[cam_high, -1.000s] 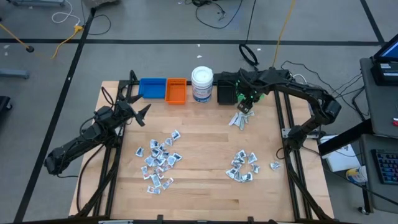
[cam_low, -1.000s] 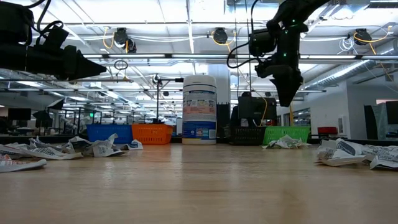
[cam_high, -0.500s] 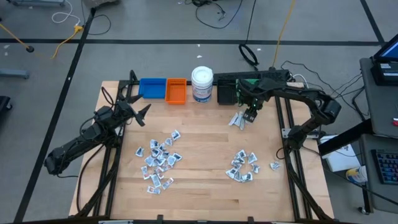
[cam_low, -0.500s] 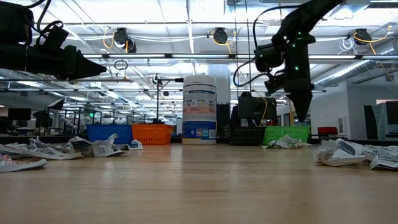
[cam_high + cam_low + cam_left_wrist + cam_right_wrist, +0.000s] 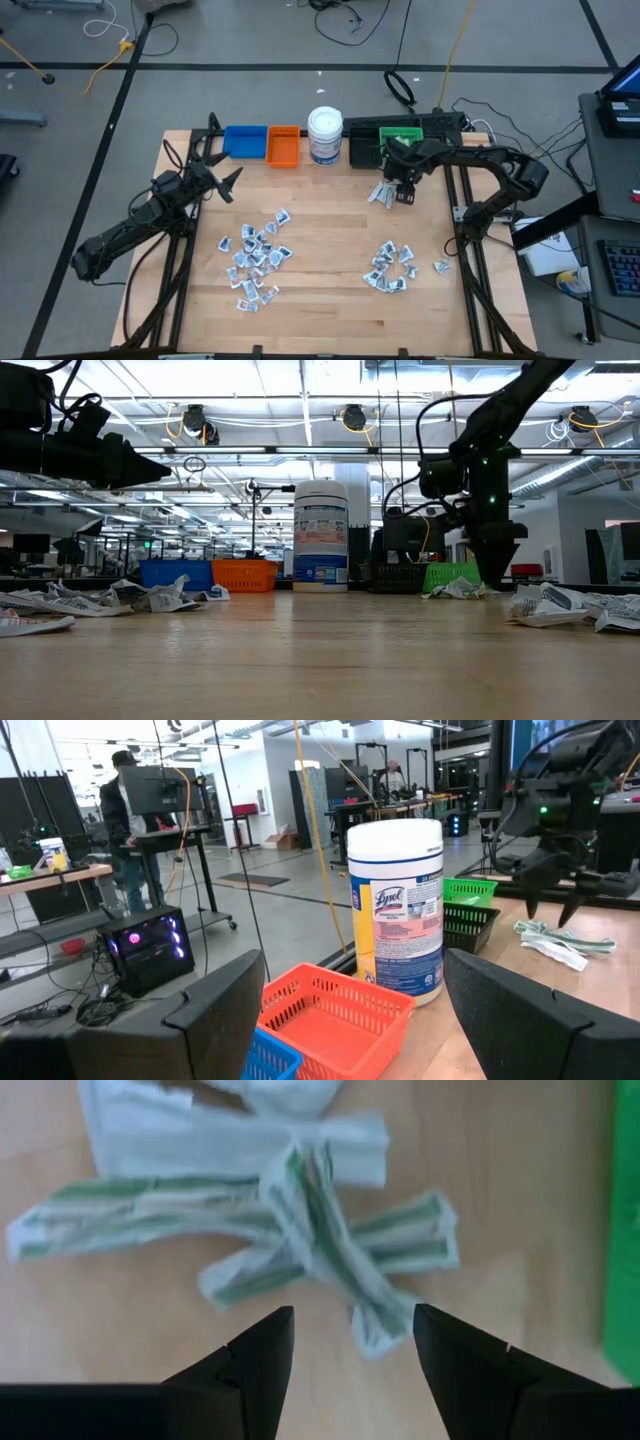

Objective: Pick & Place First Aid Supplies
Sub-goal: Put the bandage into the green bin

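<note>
The right gripper (image 5: pixel 402 193) hangs low over a small cluster of packets (image 5: pixel 383 192) near the back of the wooden surface (image 5: pixel 330 215), just in front of the black bin (image 5: pixel 362 150) and the green bin (image 5: pixel 403 133). In the right wrist view its two dark fingers (image 5: pixel 262 1352) stand apart with nothing between them, and directly past them lie long white wrappers with green stripes (image 5: pixel 300 1220), crossed over one another on the wood. In the low view the gripper (image 5: pixel 492 570) points straight down, its tips close to the surface beside that same cluster (image 5: pixel 458 589).

The left gripper (image 5: pixel 222 182) waits above the left side of the surface, raised and aimed toward the back row. In the left wrist view its fingers (image 5: pixel 225 1005) are spread wide and empty, framing the orange bin (image 5: pixel 335 1010) and the white wipes jar with a blue and yellow label (image 5: pixel 396 905).

Along the back edge stand the blue bin (image 5: pixel 245 141), the orange bin (image 5: pixel 283 146), the jar (image 5: pixel 325 134), then the black and green bins. The other first aid packets lie loose in two groups: a larger scatter (image 5: pixel 255 256) left of centre and a smaller heap (image 5: pixel 391 267) toward the right, with one packet (image 5: pixel 442 266) lying slightly apart near the right edge.

A person (image 5: pixel 128 830) stands at a desk in the room behind.
</note>
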Robot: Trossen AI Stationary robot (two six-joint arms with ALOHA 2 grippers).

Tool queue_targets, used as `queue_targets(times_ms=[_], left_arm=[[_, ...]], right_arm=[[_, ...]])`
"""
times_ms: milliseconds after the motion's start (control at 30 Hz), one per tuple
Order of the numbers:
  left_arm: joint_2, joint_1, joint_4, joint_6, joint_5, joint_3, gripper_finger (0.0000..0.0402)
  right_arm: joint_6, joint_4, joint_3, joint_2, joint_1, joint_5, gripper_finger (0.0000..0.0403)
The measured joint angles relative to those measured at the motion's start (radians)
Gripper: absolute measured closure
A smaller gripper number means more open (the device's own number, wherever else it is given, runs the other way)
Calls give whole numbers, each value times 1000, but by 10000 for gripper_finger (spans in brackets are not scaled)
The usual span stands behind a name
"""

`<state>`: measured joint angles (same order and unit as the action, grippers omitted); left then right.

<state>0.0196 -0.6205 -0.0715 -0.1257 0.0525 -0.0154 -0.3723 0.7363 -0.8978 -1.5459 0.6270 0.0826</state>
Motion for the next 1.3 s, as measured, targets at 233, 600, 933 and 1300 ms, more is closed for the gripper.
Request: queue_targets(times_ms=[233, 600, 933, 1300], left_arm=[[0, 0, 0, 0, 0, 0, 92], [0, 0, 0, 0, 0, 0, 91], [0, 0, 0, 0, 0, 0, 91], [0, 0, 0, 0, 0, 0, 91]], right_arm=[[-42, -6, 32, 0, 0, 0, 272], [69, 102, 35, 13, 0, -5, 397], [64, 427, -154, 55, -1, -8, 401], [-170, 376, -282, 43, 50, -1, 402]])
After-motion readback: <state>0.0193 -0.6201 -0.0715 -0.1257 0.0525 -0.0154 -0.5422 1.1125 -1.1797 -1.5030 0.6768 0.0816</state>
